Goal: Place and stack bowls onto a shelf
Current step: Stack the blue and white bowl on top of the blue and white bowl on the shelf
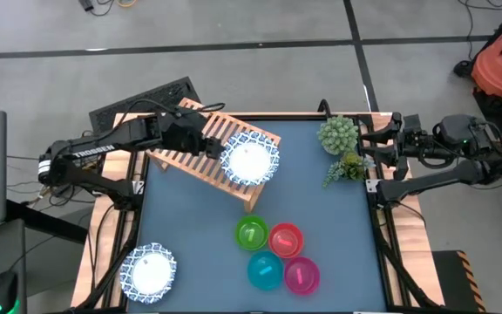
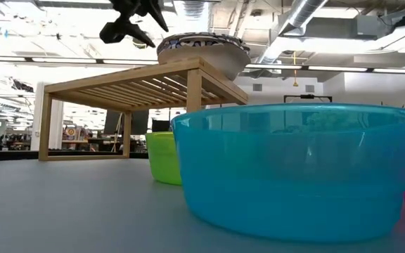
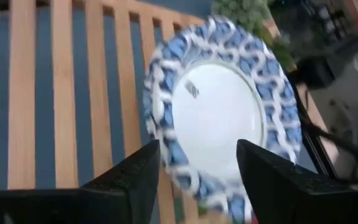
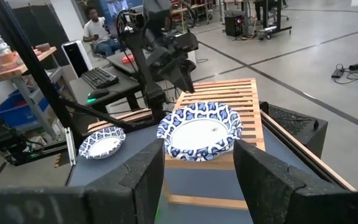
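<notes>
The wooden slatted shelf [image 1: 200,144] stands at the table's far left. A white bowl with a blue rim [image 1: 249,161] sits on the shelf's right end and overhangs its edge; it also shows in the low view [image 2: 202,48] and the left wrist view [image 3: 222,112]. My left gripper [image 1: 209,139] hovers open above the slats, just left of that bowl [image 2: 129,24]. Another blue-rimmed bowl [image 1: 149,269] rests at the near left corner. The green [image 1: 252,234], red [image 1: 285,238], teal [image 1: 265,269] and magenta [image 1: 301,275] bowls stand together on the table. My right gripper [image 4: 197,180] is open at the far right edge.
A bushy green plant [image 1: 338,135] stands at the table's far right corner, right beside my right arm. Blue tabletop [image 1: 199,218] lies between the shelf and the small bowls. A person [image 4: 95,28] sits at a desk beyond the table's left side.
</notes>
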Robot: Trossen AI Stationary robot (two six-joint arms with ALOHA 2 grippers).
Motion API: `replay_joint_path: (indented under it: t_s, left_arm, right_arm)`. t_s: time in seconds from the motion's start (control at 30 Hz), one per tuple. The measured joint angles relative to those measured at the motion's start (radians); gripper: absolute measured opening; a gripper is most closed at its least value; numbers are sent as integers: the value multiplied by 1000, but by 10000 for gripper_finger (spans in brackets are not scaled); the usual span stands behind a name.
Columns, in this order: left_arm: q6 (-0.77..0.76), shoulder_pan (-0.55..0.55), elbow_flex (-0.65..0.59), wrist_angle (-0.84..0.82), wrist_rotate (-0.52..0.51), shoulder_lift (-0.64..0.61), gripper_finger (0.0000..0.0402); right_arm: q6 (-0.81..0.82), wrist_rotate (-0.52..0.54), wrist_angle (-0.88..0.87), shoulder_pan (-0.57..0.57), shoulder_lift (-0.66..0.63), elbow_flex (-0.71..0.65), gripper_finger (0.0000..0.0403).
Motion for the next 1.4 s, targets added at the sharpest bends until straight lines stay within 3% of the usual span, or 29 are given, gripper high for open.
replay_joint_path:
  t_s: [0.23, 0.43, 0.7, 1.0, 1.4]
  left_arm:
    - [195, -102, 0, -142, 350, -68, 197]
    - [295, -364, -15, -356, 252, -72, 193]
    - [252, -628, -145, -342, 228, -68, 192]
    - [190, -791, -322, -179, 226, -68, 192]
    - [241, -895, -487, -108, 209, -69, 192]
  right_arm:
    - [0, 2, 0, 0, 0, 0, 218]
    - [1, 8, 0, 0, 0, 0, 218]
    - [1, 14, 0, 0, 0, 0, 218]
    - [3, 14, 0, 0, 0, 0, 218]
    - [3, 21, 0, 0, 0, 0, 218]
